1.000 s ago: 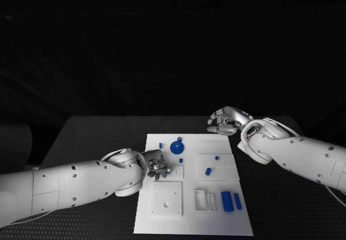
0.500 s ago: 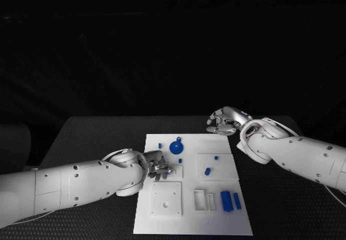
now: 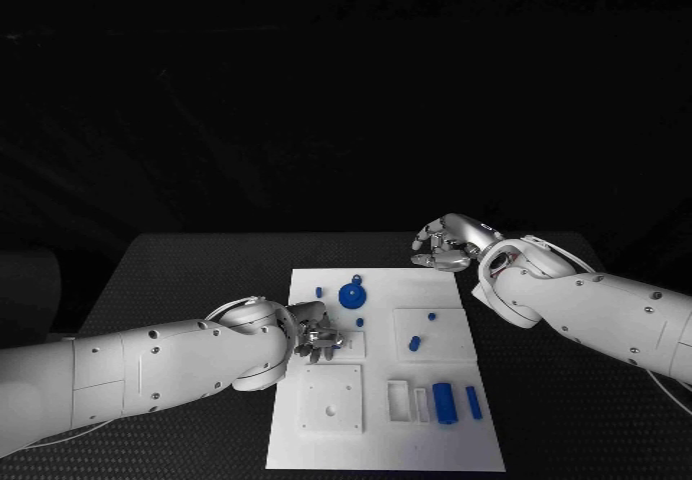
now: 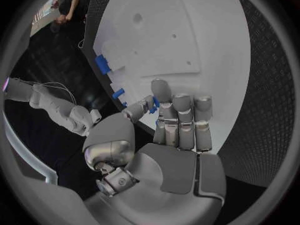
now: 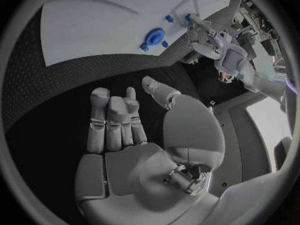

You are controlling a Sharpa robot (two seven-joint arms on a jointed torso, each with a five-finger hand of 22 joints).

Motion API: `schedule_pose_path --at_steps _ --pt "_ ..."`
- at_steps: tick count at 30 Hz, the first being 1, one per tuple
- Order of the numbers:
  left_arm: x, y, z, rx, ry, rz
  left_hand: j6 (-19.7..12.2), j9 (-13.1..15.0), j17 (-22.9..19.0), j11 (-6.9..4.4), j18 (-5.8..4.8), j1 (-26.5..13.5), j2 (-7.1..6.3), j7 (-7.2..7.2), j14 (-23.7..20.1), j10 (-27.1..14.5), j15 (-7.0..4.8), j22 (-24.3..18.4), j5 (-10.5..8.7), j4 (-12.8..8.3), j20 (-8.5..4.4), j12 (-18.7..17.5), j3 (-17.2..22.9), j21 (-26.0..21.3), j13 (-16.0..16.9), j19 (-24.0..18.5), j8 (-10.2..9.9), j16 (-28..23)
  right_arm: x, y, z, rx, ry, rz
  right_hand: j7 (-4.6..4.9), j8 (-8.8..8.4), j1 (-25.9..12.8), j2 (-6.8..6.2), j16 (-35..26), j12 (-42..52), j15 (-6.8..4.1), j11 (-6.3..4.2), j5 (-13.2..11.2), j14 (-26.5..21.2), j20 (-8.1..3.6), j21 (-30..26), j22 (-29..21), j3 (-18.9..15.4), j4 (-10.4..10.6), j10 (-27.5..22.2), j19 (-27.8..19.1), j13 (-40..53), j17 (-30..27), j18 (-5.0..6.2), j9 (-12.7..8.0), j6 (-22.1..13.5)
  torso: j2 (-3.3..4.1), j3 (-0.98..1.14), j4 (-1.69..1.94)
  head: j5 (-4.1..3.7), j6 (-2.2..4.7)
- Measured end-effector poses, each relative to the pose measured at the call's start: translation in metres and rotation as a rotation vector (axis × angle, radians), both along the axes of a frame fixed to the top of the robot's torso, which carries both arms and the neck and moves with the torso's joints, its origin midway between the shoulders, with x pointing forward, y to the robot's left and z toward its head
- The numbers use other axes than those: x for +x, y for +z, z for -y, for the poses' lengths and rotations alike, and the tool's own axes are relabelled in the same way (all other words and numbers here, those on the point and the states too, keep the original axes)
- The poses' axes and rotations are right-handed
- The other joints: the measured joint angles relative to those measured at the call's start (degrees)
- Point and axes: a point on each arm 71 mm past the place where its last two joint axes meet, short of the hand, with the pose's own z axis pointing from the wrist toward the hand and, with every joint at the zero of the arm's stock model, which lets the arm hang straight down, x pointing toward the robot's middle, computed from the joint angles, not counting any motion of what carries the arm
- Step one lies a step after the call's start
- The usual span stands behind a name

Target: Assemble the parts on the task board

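Black textured table (image 3: 188,270)

Black textured table (image 3: 188,270), pitch-dark bkgd behind it; bright pale panel (image 5: 270,120) at room's edge.

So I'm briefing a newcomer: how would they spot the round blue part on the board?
Start at the white rectangular task board mid-table. At its far end lies the round blue disc part, with a small tab towards the far edge. Its neighbours are all slim pegs or bars.
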Motion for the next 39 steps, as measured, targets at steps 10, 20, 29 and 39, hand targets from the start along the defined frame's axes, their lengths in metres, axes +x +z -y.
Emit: schedule_pose_path --at_steps 10,20,29,39 --pt "0.001 -0.002 -0.003 0.009 0.009 -0.003 2.5 0.5 -0.4 -1.62 1.21 -4.0 -7.59 -2.68 -0.4 -2.6 -0.84 -0.7 -3.78 4.9 -0.02 0.2 -5.1 0.6 -0.4 0.0 -0.3 0.2 0.000 0.000 0.001 0.000 -0.001 -0.001 0.00 0.00 0.0 0.00 0.0 0.0 0.00 0.00 0.0 0.0 0.08 -0.2 0.0 0.0 0.0 0.0 0.1 0.0 0.0 0.00 0.0 0.0 -0.01 -0.05 0.04 -0.10 0.15" --pt "-0.001 -0.005 -0.007 0.014 0.012 -0.013 2.2 1.0 -0.7 -1.91 1.15 -2.8 -11.42 -3.05 -0.7 -2.9 -0.97 -1.2 -3.78 6.8 -0.12 0.2 -6.5 0.4 -0.7 -0.6 -0.2 0.2 0.000 0.000 0.002 -0.001 -0.002 -0.002 -0.02 0.00 0.0 0.00 0.0 0.0 0.00 0.00 0.0 0.0 0.08 -0.2 0.0 0.0 0.0 0.0 0.1 0.0 0.0 0.00 0.0 0.0 -0.03 -0.08 0.05 -0.16 0.23" --pt "0.003 0.008 -0.011 -0.010 0.028 0.004 0.7 1.2 -1.4 -1.48 1.15 -1.1 -17.47 -2.40 -1.6 -3.4 -0.67 -2.2 -3.78 12.1 0.24 -0.3 -5.7 0.4 -1.4 -0.9 -0.4 0.2 0.000 0.000 0.003 -0.002 -0.004 -0.003 -0.04 0.01 0.0 0.00 -0.2 0.0 0.00 0.00 0.0 0.0 0.08 -0.2 0.0 0.0 0.0 0.0 0.1 0.0 0.0 0.00 0.0 0.0 -0.03 -0.09 0.02 -0.25 0.35" --pt "0.035 0.066 -0.026 -0.025 0.069 0.075 -1.6 1.1 -1.7 -0.69 1.15 0.7 -17.39 -1.50 -2.8 -4.6 -0.23 -2.6 -3.78 13.5 0.60 -0.7 -6.4 0.4 -1.7 -2.3 -1.6 -0.2 0.001 -0.001 0.005 -0.003 -0.009 -0.004 -0.02 -0.25 -0.1 -0.12 -0.2 0.0 0.00 0.00 0.0 0.0 0.27 -0.2 0.0 -0.2 0.2 0.0 -0.1 0.0 0.0 0.01 0.0 0.0 -0.04 -0.05 0.00 -0.34 0.96"
